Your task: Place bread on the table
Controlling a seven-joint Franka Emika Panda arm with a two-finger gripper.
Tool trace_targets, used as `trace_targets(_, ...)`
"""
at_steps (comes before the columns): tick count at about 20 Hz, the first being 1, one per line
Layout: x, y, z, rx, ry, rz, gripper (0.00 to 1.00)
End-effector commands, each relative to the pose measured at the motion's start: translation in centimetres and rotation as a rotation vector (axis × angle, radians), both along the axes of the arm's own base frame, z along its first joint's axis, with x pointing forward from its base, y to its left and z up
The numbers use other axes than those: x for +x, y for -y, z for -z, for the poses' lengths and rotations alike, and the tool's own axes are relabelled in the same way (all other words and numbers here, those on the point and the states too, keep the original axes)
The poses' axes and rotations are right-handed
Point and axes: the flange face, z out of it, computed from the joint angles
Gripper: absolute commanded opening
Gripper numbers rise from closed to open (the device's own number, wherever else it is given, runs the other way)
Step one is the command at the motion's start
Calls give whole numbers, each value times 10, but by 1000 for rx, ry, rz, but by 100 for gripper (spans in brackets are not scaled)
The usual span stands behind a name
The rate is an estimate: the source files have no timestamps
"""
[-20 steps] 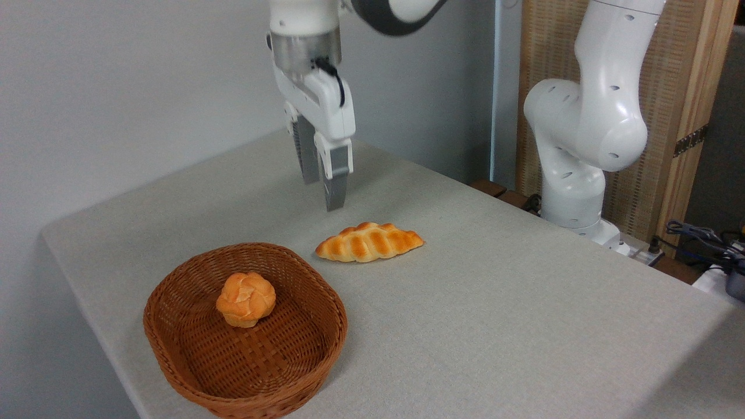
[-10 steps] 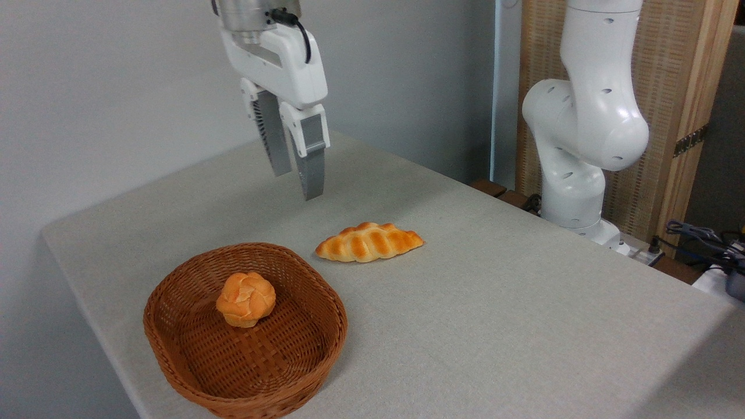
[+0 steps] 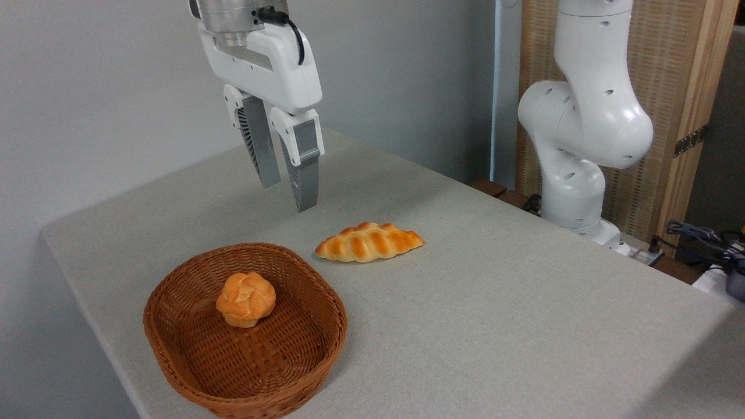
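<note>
The bread (image 3: 369, 242), a long braided golden-orange loaf, lies flat on the light grey-beige table (image 3: 495, 314), just right of the basket's far rim. My gripper (image 3: 288, 195) hangs in the air above the table, up and to the left of the loaf and well apart from it. Its two grey fingers point down with a gap between them and hold nothing.
A brown wicker basket (image 3: 174, 361) stands at the table's near left with a small round knotted bun (image 3: 245, 299) inside. The arm's white base (image 3: 573, 174) rises at the back right. Cables and gear (image 3: 707, 244) lie beyond the right edge.
My gripper has swung left and risen away from above the loaf, ending higher over the table behind the basket. The loaf, bun and basket have stayed put.
</note>
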Motion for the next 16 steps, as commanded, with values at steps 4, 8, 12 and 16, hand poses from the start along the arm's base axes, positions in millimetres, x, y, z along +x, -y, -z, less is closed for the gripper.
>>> trace_targets(4,-12,-2,3,1,12,4,100)
trace_targets(8,-19,-3,5,1,25,-2,100)
trace_targets(12,-17,-1,5,1,26,1,100)
trace_targets(16,-15,-2,7,4,21,-5,100)
